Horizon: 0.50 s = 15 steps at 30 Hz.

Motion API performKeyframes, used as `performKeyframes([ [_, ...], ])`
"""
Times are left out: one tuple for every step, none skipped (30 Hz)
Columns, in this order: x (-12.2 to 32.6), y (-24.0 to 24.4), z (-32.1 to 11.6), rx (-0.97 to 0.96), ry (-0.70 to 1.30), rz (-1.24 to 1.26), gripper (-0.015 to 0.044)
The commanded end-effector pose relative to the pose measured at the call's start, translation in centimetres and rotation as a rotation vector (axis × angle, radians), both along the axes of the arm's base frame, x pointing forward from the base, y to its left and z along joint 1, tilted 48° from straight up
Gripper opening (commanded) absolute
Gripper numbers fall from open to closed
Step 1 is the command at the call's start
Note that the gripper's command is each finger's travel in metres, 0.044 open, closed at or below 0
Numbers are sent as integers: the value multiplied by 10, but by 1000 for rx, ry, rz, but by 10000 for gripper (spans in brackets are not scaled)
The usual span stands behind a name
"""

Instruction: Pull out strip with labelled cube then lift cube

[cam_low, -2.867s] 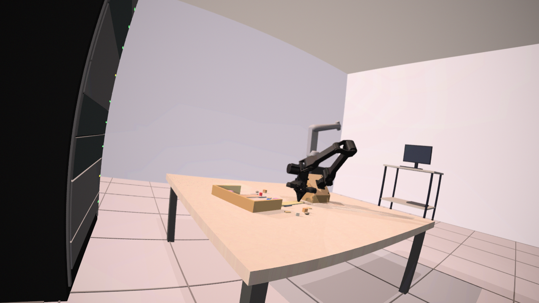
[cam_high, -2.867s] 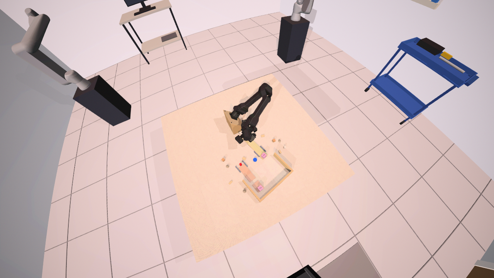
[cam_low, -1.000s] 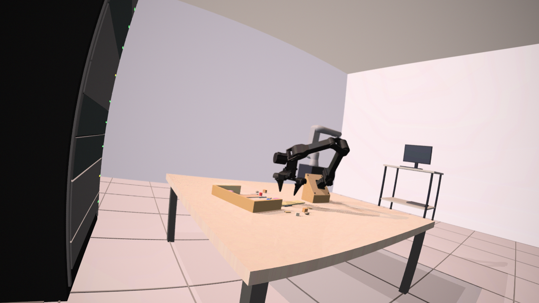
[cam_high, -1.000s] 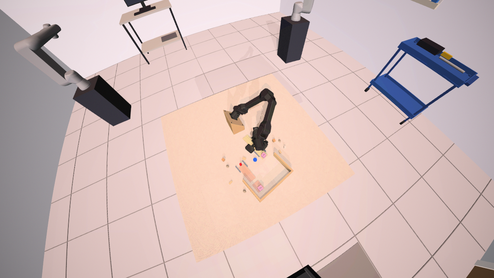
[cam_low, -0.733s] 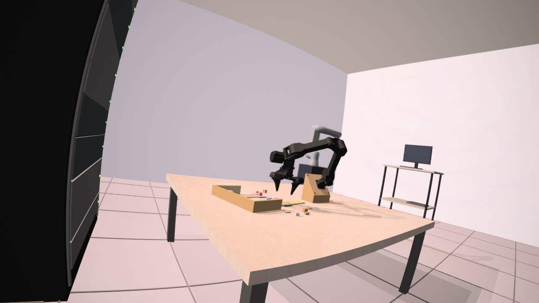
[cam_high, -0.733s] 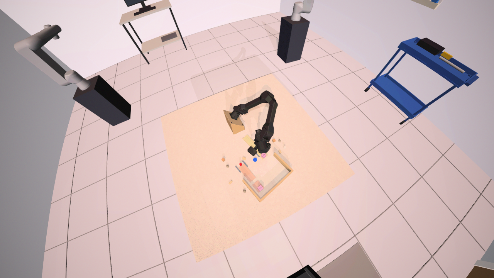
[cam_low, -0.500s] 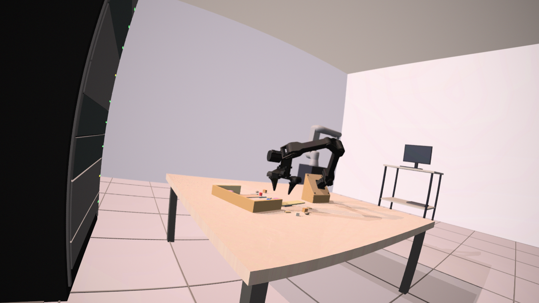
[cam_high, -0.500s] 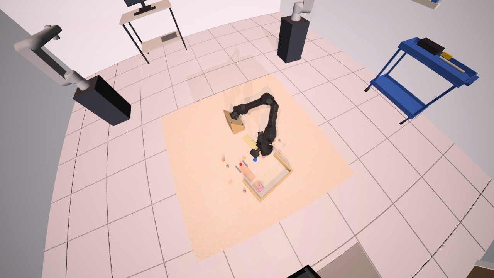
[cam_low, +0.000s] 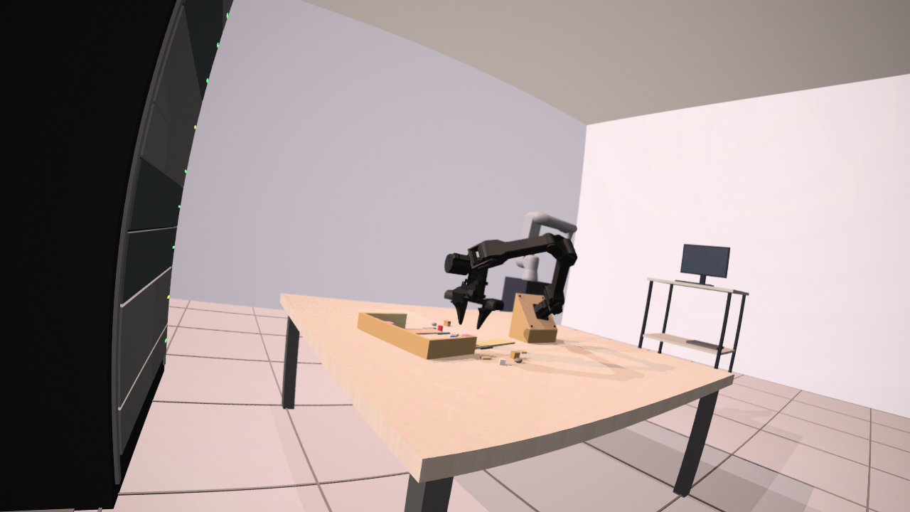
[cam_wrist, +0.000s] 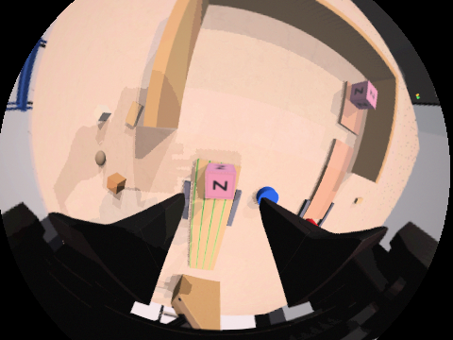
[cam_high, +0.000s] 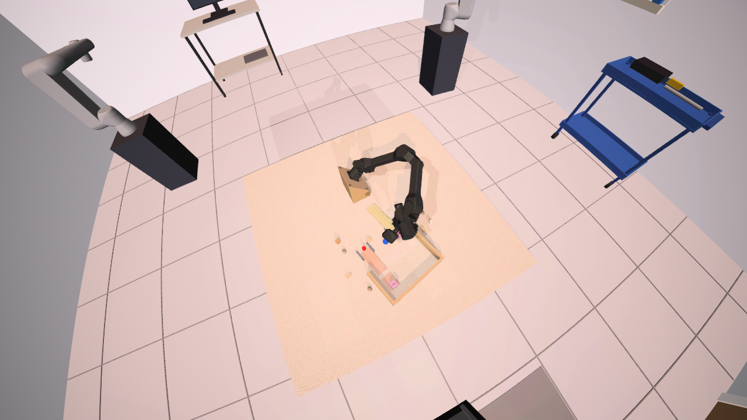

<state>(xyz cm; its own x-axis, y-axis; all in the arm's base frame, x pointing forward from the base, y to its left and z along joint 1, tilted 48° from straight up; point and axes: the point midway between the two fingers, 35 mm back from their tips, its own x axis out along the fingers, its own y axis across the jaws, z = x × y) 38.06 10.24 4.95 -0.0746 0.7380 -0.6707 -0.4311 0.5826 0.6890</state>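
Gripper [cam_wrist: 222,207] spread, empty, poised above pink cube [cam_wrist: 219,180] on striped strip [cam_wrist: 209,227] mid-worktop; off-centre descent risks knocking cube off or brushing blue ball [cam_wrist: 267,195].

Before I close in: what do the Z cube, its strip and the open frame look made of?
Z cube: matte pink, flat uniform colour with a printed black letter, likely plastic or painted wood. Strip: thin, flat, pale tan with green lengthwise lines, possibly card or cloth; can't tell. Frame: tan, matte, thick walls, looks like wood. The gripper is open above the cube.
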Motion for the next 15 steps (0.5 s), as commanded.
performKeyframes([
  [0, 7, -4, 5, 4, 3, 250],
  [0, 9, -5, 5, 4, 3, 250],
  [0, 10, -6, 5, 4, 3, 250],
  [0, 11, -8, 5, 4, 3, 250],
  [0, 12, -9, 5, 4, 3, 250],
  [0, 14, -10, 5, 4, 3, 250],
  [-1, 15, -11, 5, 4, 3, 250],
  [-1, 16, -12, 5, 4, 3, 250],
  [-1, 17, -13, 5, 4, 3, 250],
  [-1, 18, -14, 5, 4, 3, 250],
  [-1, 20, -15, 6, 4, 3, 250],
  [-1, 21, -16, 6, 4, 3, 250],
  [-1, 22, -17, 6, 4, 3, 250],
  [-2, 23, -18, 6, 4, 3, 250],
  [-2, 25, -19, 6, 4, 3, 250],
])
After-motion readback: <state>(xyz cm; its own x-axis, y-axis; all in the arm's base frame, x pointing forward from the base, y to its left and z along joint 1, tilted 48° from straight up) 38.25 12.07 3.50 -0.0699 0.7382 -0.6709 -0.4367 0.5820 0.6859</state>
